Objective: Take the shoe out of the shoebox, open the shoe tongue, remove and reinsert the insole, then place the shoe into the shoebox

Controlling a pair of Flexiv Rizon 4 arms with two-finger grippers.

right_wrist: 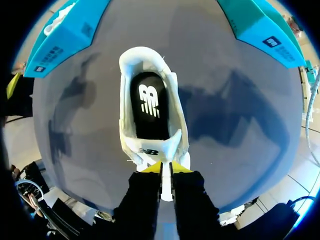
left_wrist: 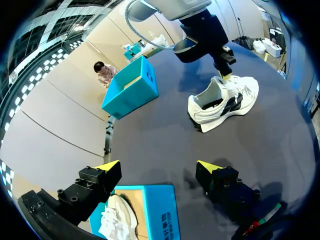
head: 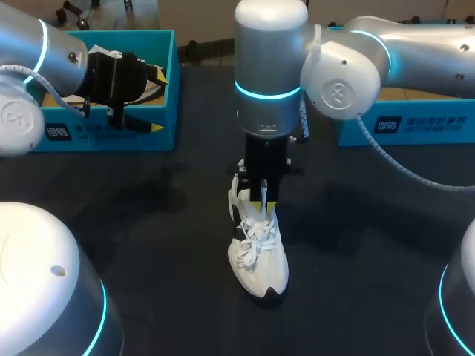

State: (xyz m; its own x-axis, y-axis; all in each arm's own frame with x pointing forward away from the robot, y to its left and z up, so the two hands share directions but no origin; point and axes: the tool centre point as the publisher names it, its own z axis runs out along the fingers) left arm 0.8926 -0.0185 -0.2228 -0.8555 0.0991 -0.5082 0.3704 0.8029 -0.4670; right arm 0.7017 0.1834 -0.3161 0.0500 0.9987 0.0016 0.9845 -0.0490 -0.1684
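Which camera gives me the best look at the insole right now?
Right wrist view: it looks straight into the shoe, showing the black insole inside. Head view shows only laces and toe, the right claw covering the opening. Left wrist view shows only a dark opening from the side.

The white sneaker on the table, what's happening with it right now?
The white sneaker stands on the dark table, outside the boxes. The right gripper is shut on its tongue, holding it back so that the black insole shows inside. The left gripper hangs open at a blue shoebox that holds another white shoe, touching nothing.
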